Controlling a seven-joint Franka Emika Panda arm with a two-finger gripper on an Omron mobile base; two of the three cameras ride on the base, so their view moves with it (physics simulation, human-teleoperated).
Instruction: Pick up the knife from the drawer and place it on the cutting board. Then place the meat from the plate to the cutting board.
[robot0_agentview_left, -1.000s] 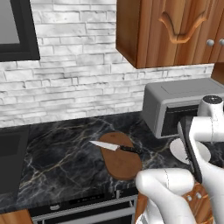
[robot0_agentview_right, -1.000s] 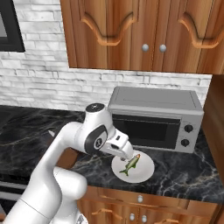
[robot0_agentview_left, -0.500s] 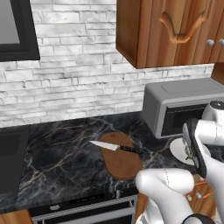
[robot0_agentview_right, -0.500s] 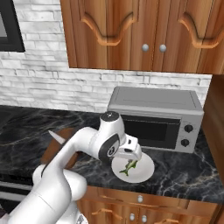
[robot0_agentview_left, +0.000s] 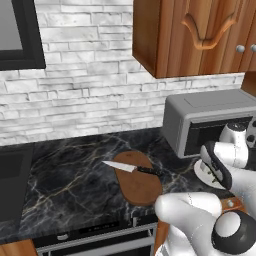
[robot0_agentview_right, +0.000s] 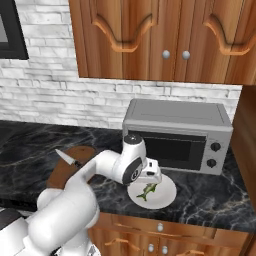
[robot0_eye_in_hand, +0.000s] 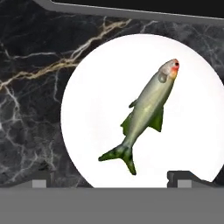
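The knife (robot0_agentview_left: 131, 168) lies across the dark brown oval cutting board (robot0_agentview_left: 141, 187), silver blade pointing left, black handle to the right. The meat (robot0_eye_in_hand: 148, 109), a pale greenish fish-shaped piece, lies on the small round white plate (robot0_eye_in_hand: 92, 109) in front of the toaster oven. My gripper (robot0_eye_in_hand: 111, 180) hangs just above the plate, open, fingertips (robot0_eye_in_hand: 41, 180) spread wide, nothing between them. From the right base, the gripper (robot0_agentview_right: 150, 180) points down over the meat (robot0_agentview_right: 148, 189) and plate (robot0_agentview_right: 167, 196); the board (robot0_agentview_right: 62, 170) lies to the left. A wooden drawer front shows below the counter.
A grey toaster oven (robot0_agentview_right: 180, 132) stands right behind the plate. Wooden wall cabinets (robot0_agentview_right: 160, 35) hang above. A dark stove edge (robot0_agentview_left: 12, 185) is at the far left. Black marble counter (robot0_agentview_left: 70, 185) spreads around the board.
My arm has shifted, and the hand has stayed over the plate with the meat. The knife stays on the board.
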